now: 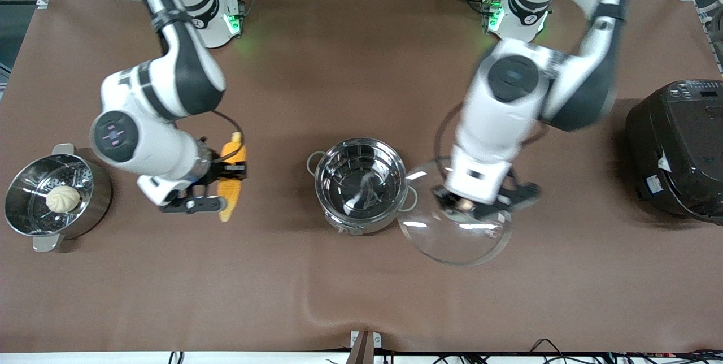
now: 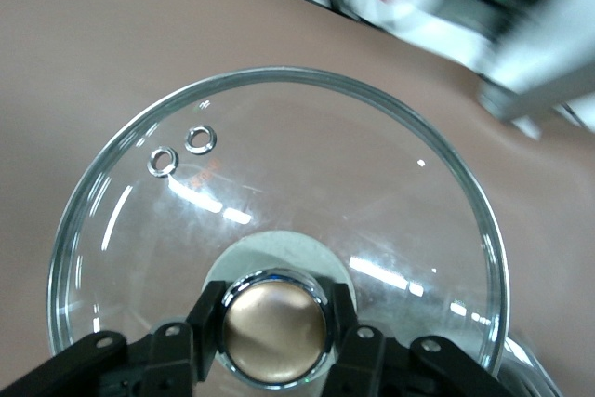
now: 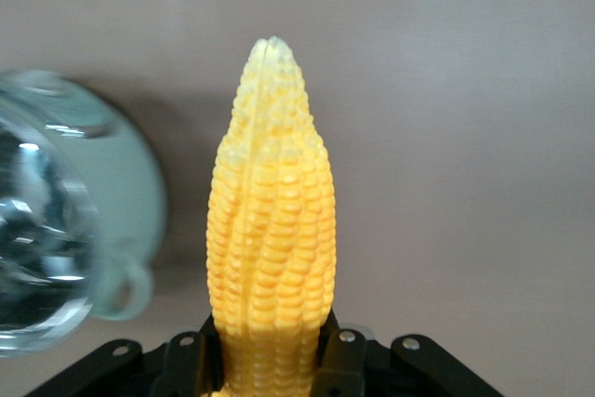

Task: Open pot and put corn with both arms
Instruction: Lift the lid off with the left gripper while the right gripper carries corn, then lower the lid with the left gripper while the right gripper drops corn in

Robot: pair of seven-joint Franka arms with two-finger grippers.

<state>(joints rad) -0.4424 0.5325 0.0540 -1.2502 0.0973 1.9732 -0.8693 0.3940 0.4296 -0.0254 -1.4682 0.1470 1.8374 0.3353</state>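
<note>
The shiny steel pot [image 1: 361, 183] stands open and empty at the middle of the table; its rim and loop handle also show in the right wrist view [image 3: 56, 230]. My left gripper [image 1: 466, 204] is shut on the copper knob [image 2: 274, 327] of the clear glass lid [image 1: 454, 234] and holds it beside the pot, toward the left arm's end, with the lid's edge over the pot's handle. The lid's glass [image 2: 307, 183] fills the left wrist view. My right gripper [image 1: 227, 173] is shut on the yellow corn [image 1: 234, 152] over the table, toward the right arm's end from the pot. Its black fingers [image 3: 339, 364] clamp the cob [image 3: 271, 230].
A steel steamer pot with flat tab handles [image 1: 22, 220] holds a white bun [image 1: 62, 198] at the right arm's end. A big black cooker [image 1: 678, 149] stands at the left arm's end. The brown table cloth [image 1: 339, 296] covers the table.
</note>
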